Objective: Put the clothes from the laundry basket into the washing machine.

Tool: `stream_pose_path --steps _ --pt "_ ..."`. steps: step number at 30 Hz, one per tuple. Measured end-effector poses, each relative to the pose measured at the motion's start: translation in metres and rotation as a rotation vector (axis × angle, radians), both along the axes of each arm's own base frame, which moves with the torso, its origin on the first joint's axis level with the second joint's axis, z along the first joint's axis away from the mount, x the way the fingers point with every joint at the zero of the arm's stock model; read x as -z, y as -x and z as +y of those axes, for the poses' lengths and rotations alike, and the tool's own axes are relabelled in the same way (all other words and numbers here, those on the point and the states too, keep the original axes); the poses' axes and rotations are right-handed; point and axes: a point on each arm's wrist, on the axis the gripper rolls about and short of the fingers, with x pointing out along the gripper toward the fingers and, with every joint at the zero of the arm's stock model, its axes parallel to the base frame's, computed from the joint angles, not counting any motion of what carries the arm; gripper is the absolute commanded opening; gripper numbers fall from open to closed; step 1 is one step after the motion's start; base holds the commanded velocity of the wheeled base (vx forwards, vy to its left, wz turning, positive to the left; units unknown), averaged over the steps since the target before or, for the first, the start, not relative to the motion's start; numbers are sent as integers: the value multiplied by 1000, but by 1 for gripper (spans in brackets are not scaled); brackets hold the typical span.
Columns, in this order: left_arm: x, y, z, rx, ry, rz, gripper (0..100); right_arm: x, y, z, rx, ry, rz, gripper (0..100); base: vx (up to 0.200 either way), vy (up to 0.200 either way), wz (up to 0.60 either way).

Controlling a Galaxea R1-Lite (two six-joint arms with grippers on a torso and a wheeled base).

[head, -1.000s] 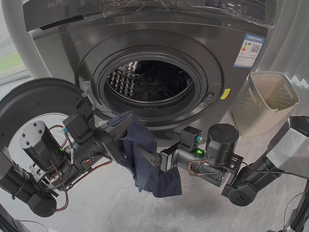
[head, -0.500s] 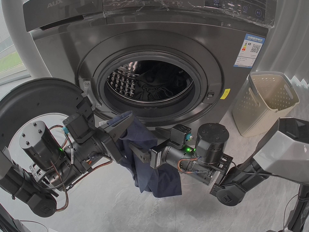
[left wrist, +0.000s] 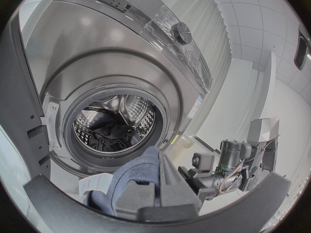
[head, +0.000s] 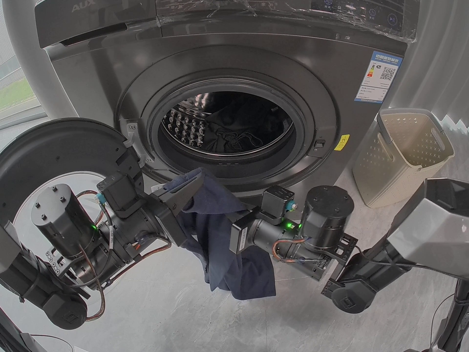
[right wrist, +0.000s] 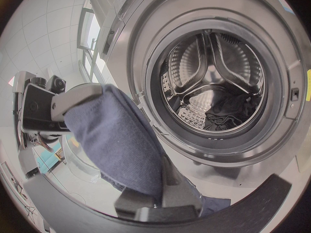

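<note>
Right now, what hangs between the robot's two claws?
A dark blue garment, pinched by the left gripper and the right gripper and sagging below them; the head view shows it best.

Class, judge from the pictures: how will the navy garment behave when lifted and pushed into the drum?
Probably floppy: the navy garment droops in folds below the left gripper. Likely light, since a fingertip pinch carries it. Its hanging tail may trail outside the drum.

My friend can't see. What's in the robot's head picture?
The left gripper and right gripper hold a dark blue garment between them, before the open washing machine. Dark clothes lie in its drum; a beige laundry basket stands at the right.
</note>
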Motion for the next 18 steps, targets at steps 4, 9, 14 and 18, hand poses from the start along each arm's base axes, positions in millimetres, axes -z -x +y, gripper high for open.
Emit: stream_pose_path --steps 4,9,14,18 --pt "2 -1 0 0 -6 8 0 -11 4 -12 15 -5 -9 0 0 0 0" --pt "5 -1 0 1 -12 17 0 -22 12 -24 24 -11 -16 0 0 0 0" --pt "5 -1 -1 1 -13 18 0 -20 21 -33 22 10 3 0 0 0 0" --pt "4 -2 -1 1 -11 15 0 -17 26 -37 21 25 17 0 0 0 0"
